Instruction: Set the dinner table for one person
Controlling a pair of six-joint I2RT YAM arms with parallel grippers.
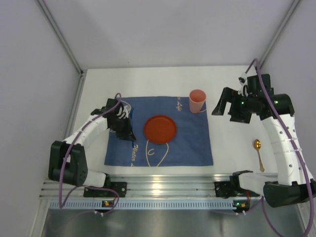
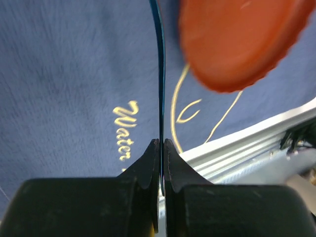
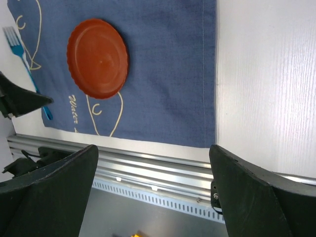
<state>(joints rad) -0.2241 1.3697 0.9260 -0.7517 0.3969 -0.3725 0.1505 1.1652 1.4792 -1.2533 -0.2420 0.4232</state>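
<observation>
While the left gripper (image 2: 161, 143) clamps the fork (image 2: 160, 74), the right gripper (image 1: 223, 114) gapes empty.
Spoon (image 1: 258, 153) lies between it and the dinner table's (image 1: 232, 148) near edge, handle pointing nearward.

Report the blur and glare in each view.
Top external: sharp overall, with bright glare on the aluminium rail. Left wrist: the orange plate is blurred, and the gripped fork is a thin dark line. Right wrist: the near fingers are dark and soft-edged, while the blue cloth is crisp.
</observation>
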